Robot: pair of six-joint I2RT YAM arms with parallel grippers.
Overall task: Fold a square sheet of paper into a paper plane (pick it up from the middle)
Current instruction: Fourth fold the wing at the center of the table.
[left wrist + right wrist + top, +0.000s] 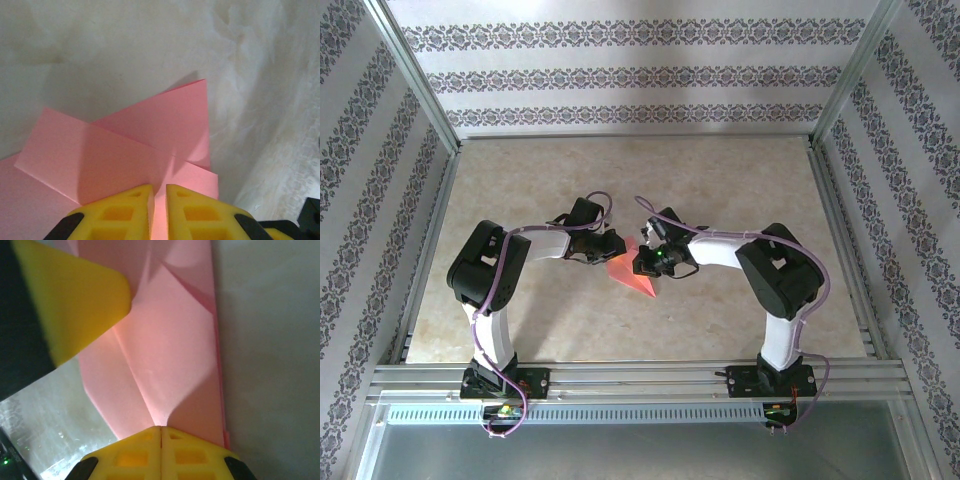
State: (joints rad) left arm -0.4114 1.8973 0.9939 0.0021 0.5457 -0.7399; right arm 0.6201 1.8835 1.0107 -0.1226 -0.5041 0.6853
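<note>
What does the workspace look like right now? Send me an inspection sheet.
Surface: beige marbled table.
Job's things: pink paper, partly folded with layered flaps, at table centre between both hands.
Clutter: nothing seen.
Hands: left hand closing on paper's edge; right hand shut on paper at a crease.
Cables: purple cables run along both arms.
Surroundings: patterned walls; metal frame at near edge.
</note>
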